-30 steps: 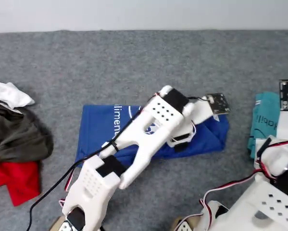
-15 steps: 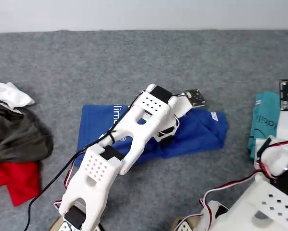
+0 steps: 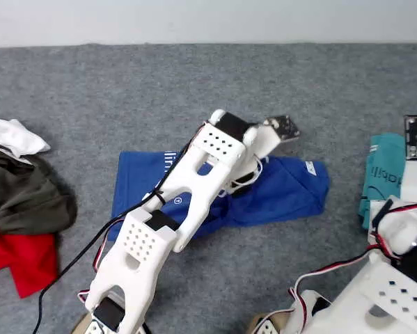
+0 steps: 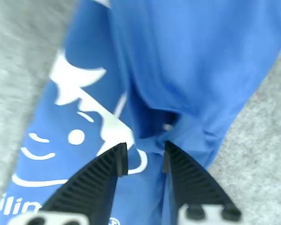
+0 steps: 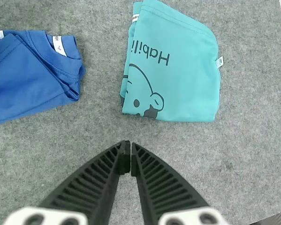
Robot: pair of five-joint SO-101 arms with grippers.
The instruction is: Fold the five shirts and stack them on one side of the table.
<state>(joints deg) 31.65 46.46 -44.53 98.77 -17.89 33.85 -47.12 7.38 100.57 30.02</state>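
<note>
Five shirts lie on your grey counter (image 3: 194, 83). The blue shirt (image 3: 285, 191) is spread flat near the middle, partly folded along its length, with its collar and neck label at the end nearer the teal shirt (image 3: 382, 174). Your left arm (image 3: 194, 195) stretches diagonally over it from the near edge. In the left wrist view, your left claw (image 4: 143, 154) is down on the blue shirt (image 4: 187, 61). Its two black fingers (image 4: 110, 168) stand a narrow gap apart, and a ruck of blue cloth is bunched between the tips, beside the white print, so it is clamped on that fold.

Your right claw (image 5: 127, 157) has its tips pressed together with nothing between them. It hangs over bare counter, near the lower edge of the teal shirt (image 5: 173, 70). That shirt is folded into a neat rectangle with its print facing up, and it lies just beside the collar end of the blue shirt (image 5: 23, 75), with a strip of counter between them.

At the far left edge you have a loose heap. A white shirt (image 3: 10, 136) is at the back, a dark olive shirt (image 3: 24, 195) is crumpled in the middle, and a red shirt (image 3: 24, 261) is nearest the front, each touching the next.
</note>
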